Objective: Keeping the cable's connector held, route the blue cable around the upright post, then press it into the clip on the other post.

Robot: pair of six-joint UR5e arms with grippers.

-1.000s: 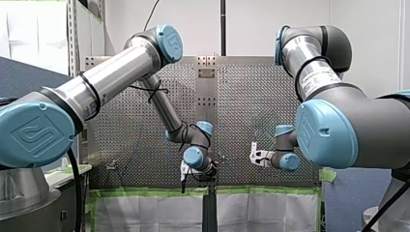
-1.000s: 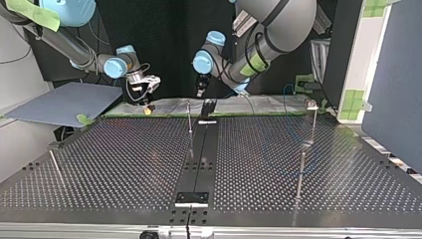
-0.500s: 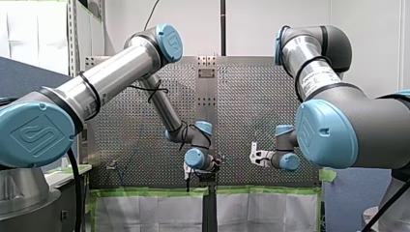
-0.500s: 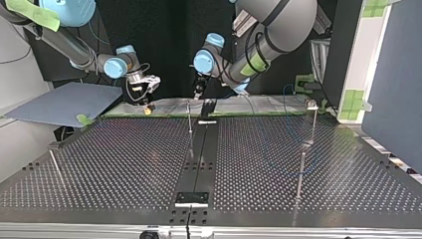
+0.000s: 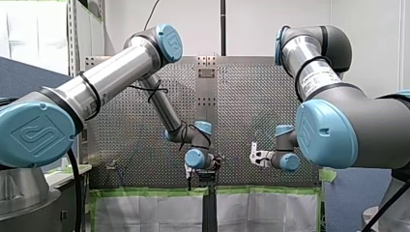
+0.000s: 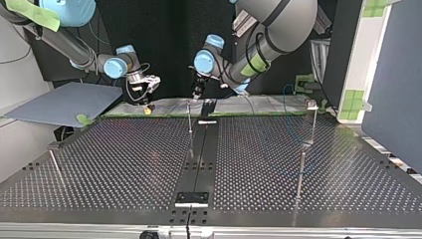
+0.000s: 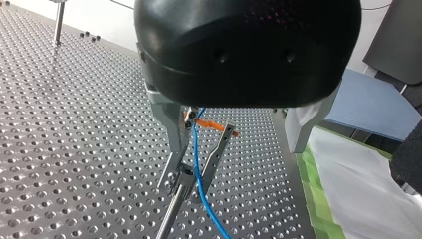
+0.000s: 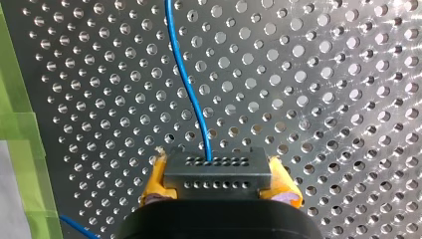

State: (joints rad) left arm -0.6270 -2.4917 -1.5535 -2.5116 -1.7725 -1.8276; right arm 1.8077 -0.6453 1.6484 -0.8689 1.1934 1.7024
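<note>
In the left wrist view my left gripper [image 7: 189, 183] stands open, its metal fingers either side of the blue cable [image 7: 199, 167], which runs down between them. The top of a thin upright post [image 7: 170, 216] sits right at the fingertips. In the top view this gripper [image 6: 197, 92] hangs just above the middle post [image 6: 189, 117]. My right gripper [image 8: 216, 191] is shut on the grey connector [image 8: 216, 172] between yellow pads, and the cable [image 8: 188, 82] leads away from it over the perforated plate. In the top view my right gripper [image 6: 147, 99] is left of the middle post.
More posts stand on the perforated table [image 6: 124, 159]: one with a clip-like head [image 6: 312, 105] at the top view's right, a plain one [image 6: 300, 172] nearer the camera, and one [image 6: 53, 162] at the left. Green tape [image 6: 259, 113] edges the far side.
My left gripper has shifted a little toward the top view's left and lowered onto the top of the middle post. My right arm has stayed still with the connector.
</note>
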